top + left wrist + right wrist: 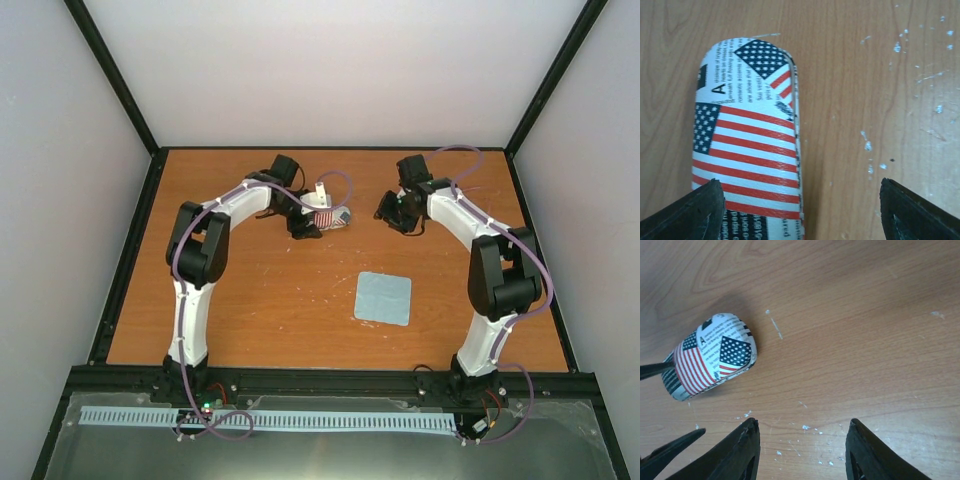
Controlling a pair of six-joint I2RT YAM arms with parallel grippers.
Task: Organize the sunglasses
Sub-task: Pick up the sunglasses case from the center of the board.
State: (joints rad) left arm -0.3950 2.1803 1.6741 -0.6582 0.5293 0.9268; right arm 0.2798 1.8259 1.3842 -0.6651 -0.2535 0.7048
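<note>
A closed glasses case printed with American flags and newsprint lies on the wooden table at the back centre. In the left wrist view the case lies partly under the left one of my open fingers. My left gripper is open above it, as the top view also shows. My right gripper is open and empty, to the right of the case and apart from it; it also shows in the top view. No sunglasses show in any view.
A light blue square cloth lies flat on the table in front of the right gripper, nearer the arm bases. White specks dot the wood. Black frame posts and white walls bound the table.
</note>
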